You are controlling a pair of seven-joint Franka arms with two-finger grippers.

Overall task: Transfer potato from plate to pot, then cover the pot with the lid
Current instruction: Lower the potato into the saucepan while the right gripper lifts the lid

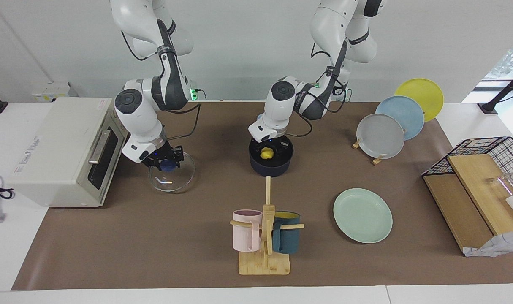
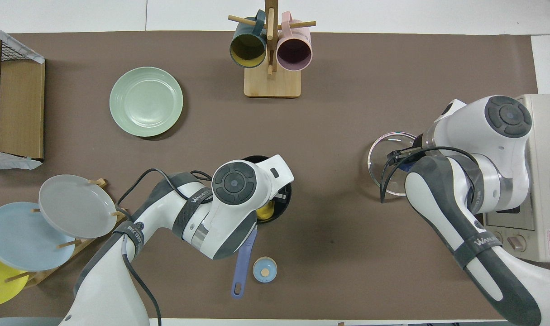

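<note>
The small, lumpy, bright-yellow potato (image 1: pixel 266 153) sits inside the round dark saucepan pot (image 1: pixel 271 167); the left gripper (image 1: pixel 270 146) reaches into the pot, its fingers clamped on the potato; the right gripper (image 1: pixel 166 161) is closed on the blue knob of the clear glass, metal-rimmed lid (image 1: pixel 172 174) beside the white toaster oven (image 1: pixel 62 147); the smooth, pale mint-green round plate (image 1: pixel 362 215) lies bare; only the overhead view shows the pot's long blue handle (image 2: pixel 243 265) and a small blue-topped bell (image 2: pixel 265 270).

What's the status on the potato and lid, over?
Left claw shut on potato inside pot. Right claw shut on lid knob, lid just above table. Plate empty. Nothing blocking.
</note>
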